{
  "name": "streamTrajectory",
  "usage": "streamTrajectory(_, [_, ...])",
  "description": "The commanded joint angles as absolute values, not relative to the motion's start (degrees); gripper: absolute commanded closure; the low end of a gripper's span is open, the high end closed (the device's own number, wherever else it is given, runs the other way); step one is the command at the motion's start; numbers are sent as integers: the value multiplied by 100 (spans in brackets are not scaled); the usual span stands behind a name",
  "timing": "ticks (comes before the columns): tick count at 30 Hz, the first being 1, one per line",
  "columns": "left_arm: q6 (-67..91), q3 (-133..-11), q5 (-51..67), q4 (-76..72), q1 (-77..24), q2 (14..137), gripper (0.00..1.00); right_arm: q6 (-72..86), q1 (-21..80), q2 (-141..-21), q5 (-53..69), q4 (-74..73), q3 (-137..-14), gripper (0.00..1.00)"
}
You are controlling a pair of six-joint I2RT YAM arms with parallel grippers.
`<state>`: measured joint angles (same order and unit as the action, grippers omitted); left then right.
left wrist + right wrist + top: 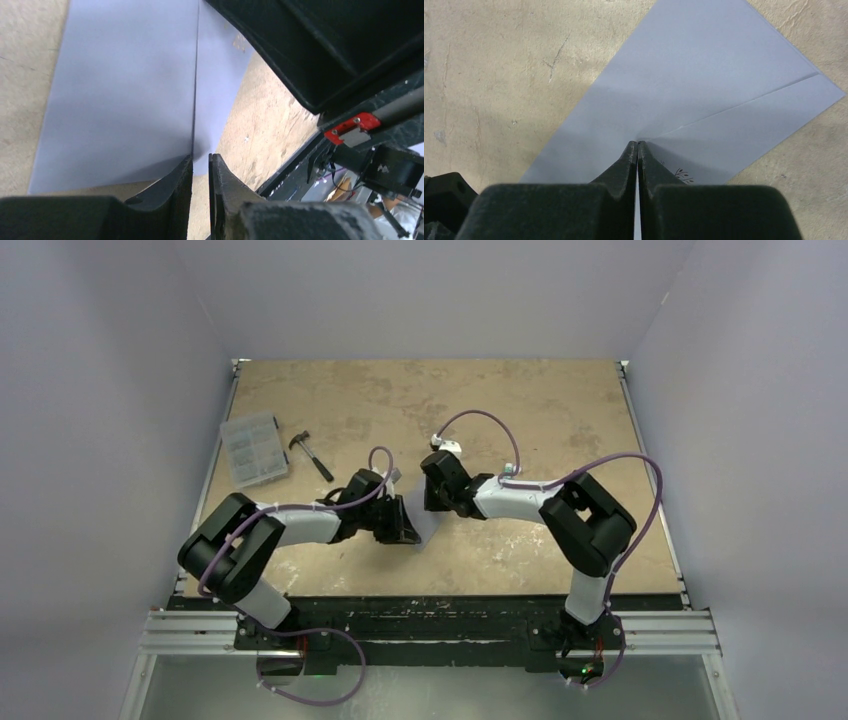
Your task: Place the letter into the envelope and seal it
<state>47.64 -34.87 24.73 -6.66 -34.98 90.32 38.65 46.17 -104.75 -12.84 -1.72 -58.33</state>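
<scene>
Envelope [704, 85] lies flat on the table [484, 75], directly beneath and ahead of the right gripper [638, 145]. That gripper's jaws are pressed together, tips resting where a crease [729, 107] begins. The left gripper [201, 162] stands over the envelope's other edge, jaws a narrow gap apart with nothing seen between them. The letter is nowhere in view, so it is judged already inside and the envelope folded shut; firm pressing to complete the seal appears to remain.
</scene>
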Motion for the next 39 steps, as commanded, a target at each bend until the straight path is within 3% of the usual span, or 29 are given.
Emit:
streamTrajectory(1, [5279, -3436, 2078, -1563, -3513, 9163, 82, 4081, 4614, -10802, -1173, -1399, -5784, 98])
streamTrajectory(7, [5494, -3685, 1902, -1141, -3532, 9717, 80, 3980, 4633, -10662, -1351, -1348, -5847, 98])
streamTrajectory(14, [5392, -4090, 747, 655, -3536, 10181, 91, 3634, 4786, -10101, -1740, -1094, -5669, 88])
streamTrajectory(22, [5346, -4166, 457, 734, -3541, 10433, 100, 3238, 5032, -10038, -1241, -450, -5241, 87])
streamTrajectory(39, [4924, -4018, 380, 976, -3534, 10555, 99, 3208, 4756, -11071, -2151, -1604, -5959, 91])
